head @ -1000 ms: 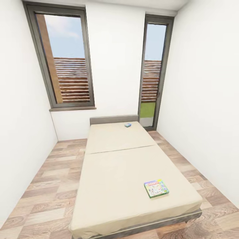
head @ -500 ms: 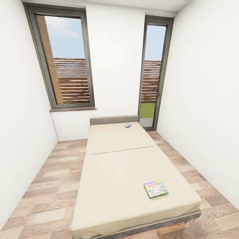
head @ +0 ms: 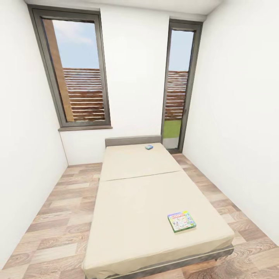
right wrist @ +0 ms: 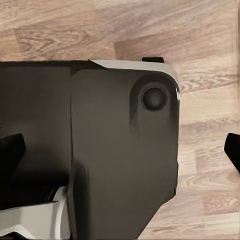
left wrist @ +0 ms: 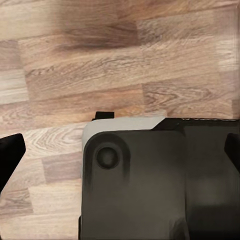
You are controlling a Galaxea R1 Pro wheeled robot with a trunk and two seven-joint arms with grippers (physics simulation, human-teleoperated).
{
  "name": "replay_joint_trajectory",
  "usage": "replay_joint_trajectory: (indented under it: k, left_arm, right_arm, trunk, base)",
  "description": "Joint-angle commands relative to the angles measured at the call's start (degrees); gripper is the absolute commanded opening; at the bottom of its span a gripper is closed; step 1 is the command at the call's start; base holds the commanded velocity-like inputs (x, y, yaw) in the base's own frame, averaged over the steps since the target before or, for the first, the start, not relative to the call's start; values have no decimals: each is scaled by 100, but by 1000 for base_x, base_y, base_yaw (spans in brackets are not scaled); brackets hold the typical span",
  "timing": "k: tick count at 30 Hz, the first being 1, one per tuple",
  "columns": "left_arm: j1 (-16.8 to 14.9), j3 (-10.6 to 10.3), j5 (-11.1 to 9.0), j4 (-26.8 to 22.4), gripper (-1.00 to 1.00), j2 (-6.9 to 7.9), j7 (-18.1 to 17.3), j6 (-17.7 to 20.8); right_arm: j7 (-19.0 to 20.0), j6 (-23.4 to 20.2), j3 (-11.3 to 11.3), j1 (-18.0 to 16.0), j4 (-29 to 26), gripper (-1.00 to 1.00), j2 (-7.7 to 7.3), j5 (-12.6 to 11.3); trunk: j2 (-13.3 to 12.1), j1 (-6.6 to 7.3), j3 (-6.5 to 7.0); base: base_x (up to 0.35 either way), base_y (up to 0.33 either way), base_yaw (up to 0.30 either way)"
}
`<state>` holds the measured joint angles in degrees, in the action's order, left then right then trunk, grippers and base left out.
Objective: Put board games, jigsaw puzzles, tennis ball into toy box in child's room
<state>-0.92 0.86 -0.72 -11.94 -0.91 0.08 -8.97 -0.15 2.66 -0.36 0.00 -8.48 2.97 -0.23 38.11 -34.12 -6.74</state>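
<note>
Robot faces bed [head: 155, 201], en route. Green-edged board game [head: 181, 221] flat near bed's foot; blue board game [head: 149, 147] by headboard. Both grippers spread wide, empty, pointed at floor, likely stowed for travel.

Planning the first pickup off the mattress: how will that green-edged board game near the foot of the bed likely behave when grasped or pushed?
The green-edged board game looks thin, flat and straight-edged, so it is probably stiff and light. It lies flush on the beige bed, so fingers may struggle to get under it. Pushed, it would likely slide rather than roll, perhaps off the nearby edge.
</note>
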Motion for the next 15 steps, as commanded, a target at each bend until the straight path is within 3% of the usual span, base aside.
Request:
replay_joint_trajectory:
  k: [1, 7, 15]
  left_arm:
    - [-9, 7, -6, 1, 100, -2, 1, -24]
    - [-30, -6, 6, -34, 100, 2, 1, -40]
    - [-31, -26, 10, -37, 100, 21, -3, -45]
  right_arm:
    - [-2, 51, -5, 0, -14, 100, 1, -5]
    - [2, 272, -16, -7, -93, 100, 18, -16]
    - [7, 1126, -18, -8, -157, 100, 35, -29]
  trunk:
    - [-35, 21, 10]
    - [-275, 153, 116]
    - [-596, 329, 258]
  base:
    - [0, 0, 0]
    - [0, 0, 0]
    - [0, 0, 0]
